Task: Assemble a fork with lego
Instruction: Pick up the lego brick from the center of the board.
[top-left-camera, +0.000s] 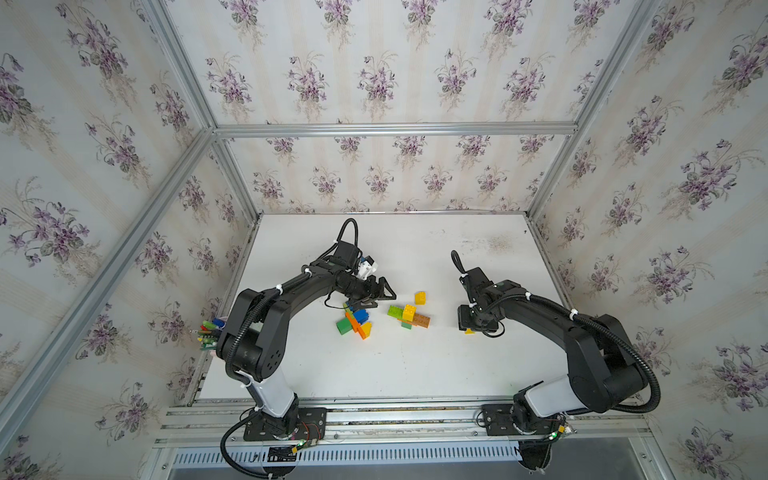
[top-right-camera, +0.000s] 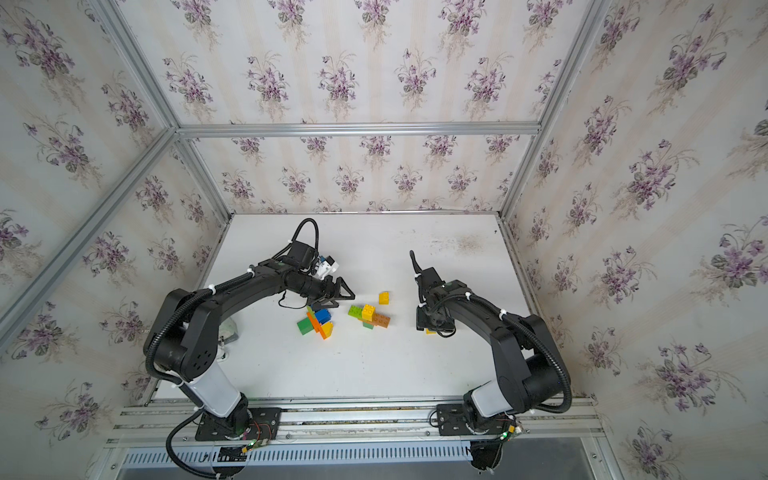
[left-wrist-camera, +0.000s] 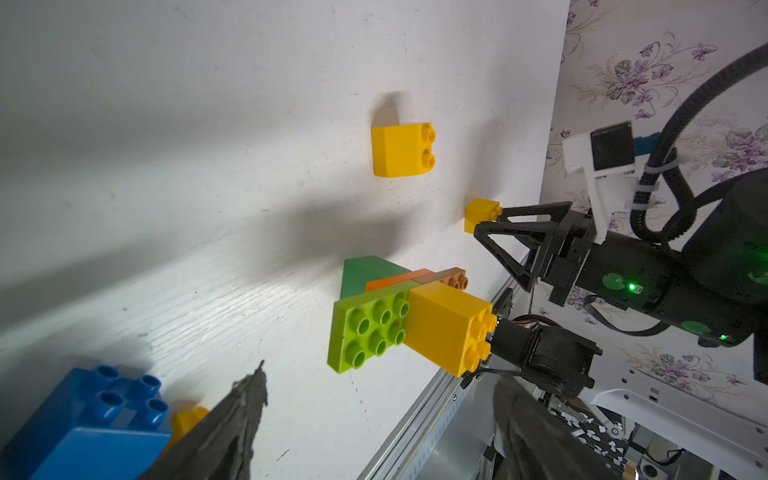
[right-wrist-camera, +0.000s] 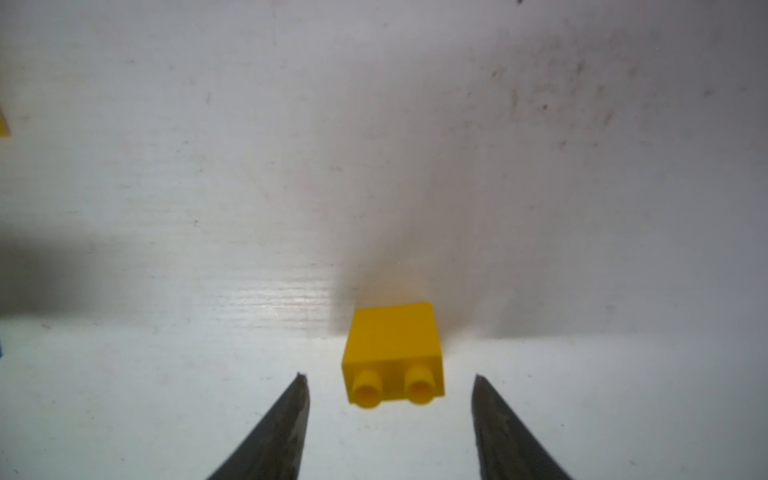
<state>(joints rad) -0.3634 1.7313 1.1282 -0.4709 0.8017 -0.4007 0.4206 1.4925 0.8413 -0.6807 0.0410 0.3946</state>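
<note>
**A:** Where was the lego?

**B:** All on the white table (top-left-camera: 415, 365). The blue heap (top-left-camera: 355, 322), with green, orange and yellow bricks in it, lay right beside the left gripper (top-left-camera: 384, 301). The lime heap (top-left-camera: 409, 316), with yellow, brown and green, lay next to it toward the right arm. 1 loose yellow brick (top-left-camera: 420, 297) sat just beyond, farther from the arm bases.

**A:** And the grippers?

**B:** The left gripper hung with its jaws spread wide, holding nothing. The right gripper (right-wrist-camera: 390, 378) pointed down at a small yellow brick (right-wrist-camera: 392, 332) standing upright, 2 studs toward the wrist camera. Its fingers (right-wrist-camera: 291, 424) stood 1 on each side with a gap at both, so nothing was gripped.
</note>
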